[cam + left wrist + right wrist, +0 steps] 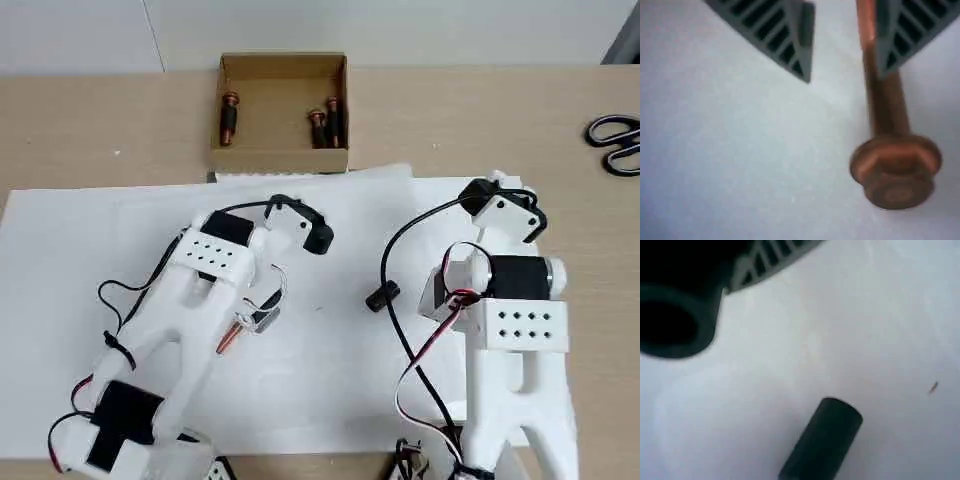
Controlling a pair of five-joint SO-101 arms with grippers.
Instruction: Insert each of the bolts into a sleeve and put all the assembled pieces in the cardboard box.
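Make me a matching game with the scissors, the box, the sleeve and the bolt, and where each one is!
Things:
1. scissors
2. cardboard box
3. black sleeve
4. copper bolt

Places:
A. middle of the white sheet
B. right beside the left tool
C. bare table, far right edge of the high view
D. beyond the sheet, with three assembled pieces inside

Pairs: 1-C, 2-D, 3-A, 4-B

looks like a robotics lab or hobby workshop. two white plastic arms (pixel 190 300) trailing loose wires (pixel 384 265) stand on a wooden table (pixel 100 130) spread with a white sheet (pixel 330 380). scissors (pixel 615 143) and a cardboard box (pixel 280 158) lie on it.
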